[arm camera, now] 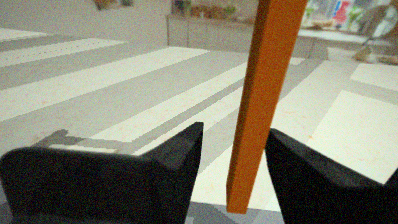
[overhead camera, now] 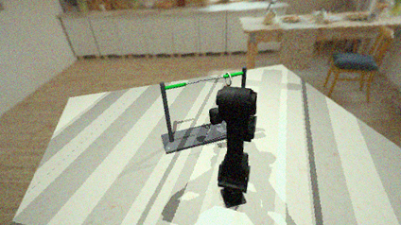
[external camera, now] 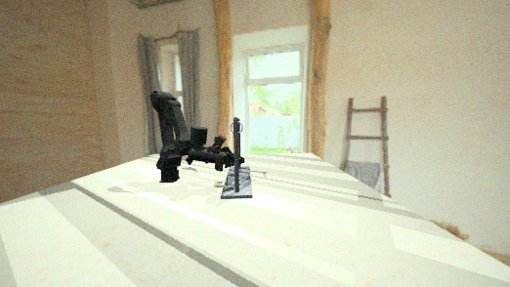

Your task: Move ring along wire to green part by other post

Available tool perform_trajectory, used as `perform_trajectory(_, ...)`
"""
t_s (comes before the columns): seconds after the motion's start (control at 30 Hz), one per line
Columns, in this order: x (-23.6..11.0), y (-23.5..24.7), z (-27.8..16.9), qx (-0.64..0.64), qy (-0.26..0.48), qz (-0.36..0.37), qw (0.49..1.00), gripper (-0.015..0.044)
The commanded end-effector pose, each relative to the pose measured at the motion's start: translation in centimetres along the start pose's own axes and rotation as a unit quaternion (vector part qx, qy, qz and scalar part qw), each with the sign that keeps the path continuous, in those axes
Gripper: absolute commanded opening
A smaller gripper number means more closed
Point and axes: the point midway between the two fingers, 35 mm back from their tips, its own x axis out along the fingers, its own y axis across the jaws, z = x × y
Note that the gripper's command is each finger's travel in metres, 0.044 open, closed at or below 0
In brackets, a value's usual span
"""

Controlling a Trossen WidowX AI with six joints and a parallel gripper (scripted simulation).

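Note:
The orange handle [arm camera: 262, 100] hangs upright between my gripper's [arm camera: 236, 129] two black fingers in the wrist view. It is close to the right finger, with a clear gap to the left finger. The gripper is partly open and does not clamp the handle. In the top view the small ring [overhead camera: 227, 77] hangs on the green part [overhead camera: 236, 73] of the wire by the far post [overhead camera: 243, 77]. The arm [overhead camera: 235, 115] hides the handle and the fingers there. The other green part [overhead camera: 175, 84] is by the near post [overhead camera: 166, 111]. In the exterior view the gripper [external camera: 230, 160] reaches up to the post [external camera: 236, 156] below the ring [external camera: 236, 128].
The posts stand on a dark flat base [overhead camera: 188, 139] [external camera: 237, 188] on a striped table. The thin grey wire [overhead camera: 204, 81] runs between the green parts. A kitchen counter, table and chair lie far behind.

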Motion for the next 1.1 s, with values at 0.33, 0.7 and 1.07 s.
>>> perform_trajectory(0.33,0.01,0.0,0.0,0.0,0.0,0.0,1.0,0.0055)
perform_trajectory(0.7,0.01,0.0,0.0,0.0,0.0,0.0,1.0,-0.015)
perform_trajectory(1.07,-0.12,-0.06,0.92,-0.001,0.0,-0.001,1.0,-0.015)
